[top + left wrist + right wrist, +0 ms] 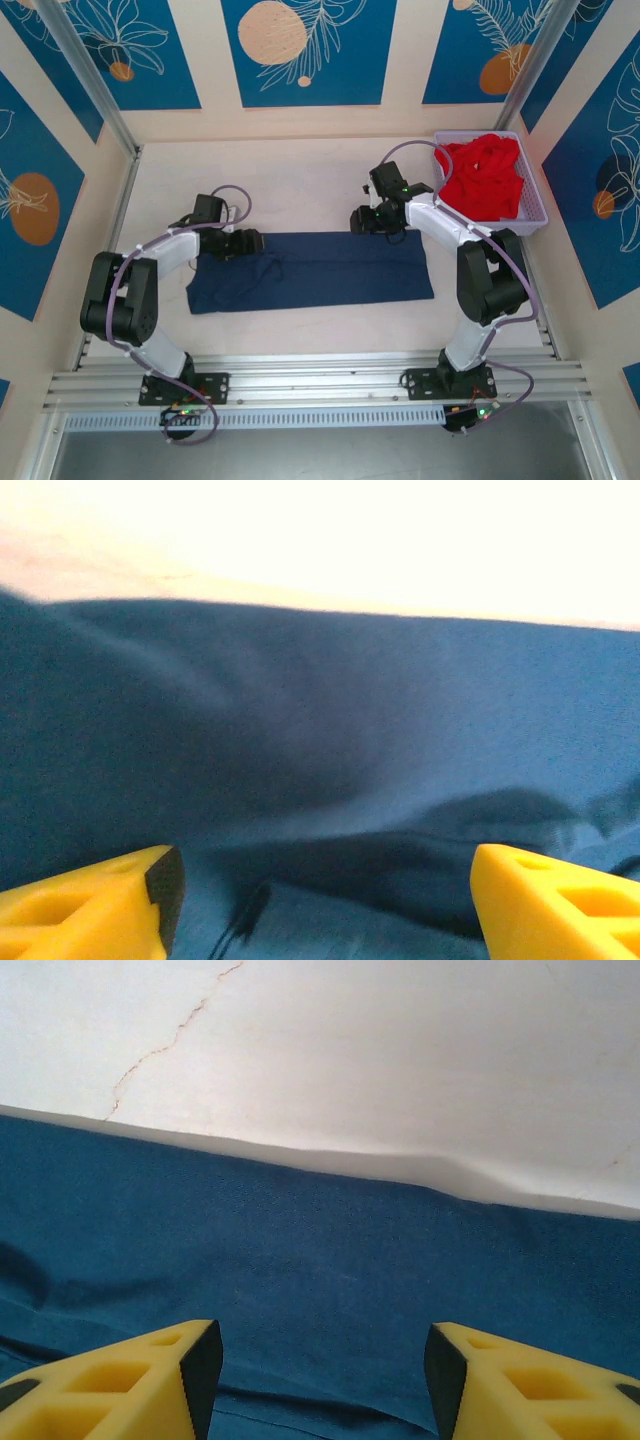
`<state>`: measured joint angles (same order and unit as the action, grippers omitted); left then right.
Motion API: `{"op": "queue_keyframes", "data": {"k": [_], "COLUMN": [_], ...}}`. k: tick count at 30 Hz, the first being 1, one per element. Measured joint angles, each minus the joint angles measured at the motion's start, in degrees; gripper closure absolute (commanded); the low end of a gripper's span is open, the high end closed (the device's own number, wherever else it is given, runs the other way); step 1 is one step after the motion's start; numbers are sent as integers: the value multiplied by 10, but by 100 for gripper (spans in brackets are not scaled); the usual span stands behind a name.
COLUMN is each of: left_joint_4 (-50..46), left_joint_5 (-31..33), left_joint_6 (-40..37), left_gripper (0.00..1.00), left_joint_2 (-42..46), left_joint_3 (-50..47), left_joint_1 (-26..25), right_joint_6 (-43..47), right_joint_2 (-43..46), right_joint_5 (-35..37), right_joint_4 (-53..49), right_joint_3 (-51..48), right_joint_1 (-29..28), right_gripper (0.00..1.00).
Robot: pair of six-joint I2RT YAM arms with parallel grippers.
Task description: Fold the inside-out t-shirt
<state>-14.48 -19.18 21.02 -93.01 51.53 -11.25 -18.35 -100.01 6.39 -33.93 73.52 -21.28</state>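
On the table (300,175) we see the inside-out t-shirt (310,270) lying flat across the frame's centre, the left gripper (250,241) at its upper-left edge, the right gripper (358,221) further right along that edge, both spread apart and empty.

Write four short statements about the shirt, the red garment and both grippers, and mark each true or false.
1. The navy t-shirt lies as a long flat band across the table. True.
2. The red garment lies on the table beside the t-shirt. False: the red garment sits in the lavender basket at the far right.
3. The left gripper has its jaws apart over navy cloth. True.
4. The right gripper is clamped on the t-shirt's edge. False: its jaws stand open above flat cloth, near the far edge.
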Motion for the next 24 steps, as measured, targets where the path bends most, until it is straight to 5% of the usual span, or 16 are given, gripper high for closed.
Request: {"op": "queue_keyframes", "data": {"k": [6, 15, 24], "left_joint_4": [23, -64, -136], "left_joint_5": [-86, -155, -35], "left_joint_6": [0, 21, 45], "left_gripper": [29, 32, 25], "left_joint_2": [24, 216, 287], "left_joint_3": [-27, -90, -56], "left_joint_1": [-47, -103, -49], "right_joint_6": [0, 2, 2], "right_joint_2": [0, 19, 47], "right_joint_5": [0, 0, -47], "right_joint_4": [-2, 0, 86], "right_joint_3": [0, -10, -35], "right_joint_1": [0, -7, -111], "right_gripper": [43, 43, 42]}}
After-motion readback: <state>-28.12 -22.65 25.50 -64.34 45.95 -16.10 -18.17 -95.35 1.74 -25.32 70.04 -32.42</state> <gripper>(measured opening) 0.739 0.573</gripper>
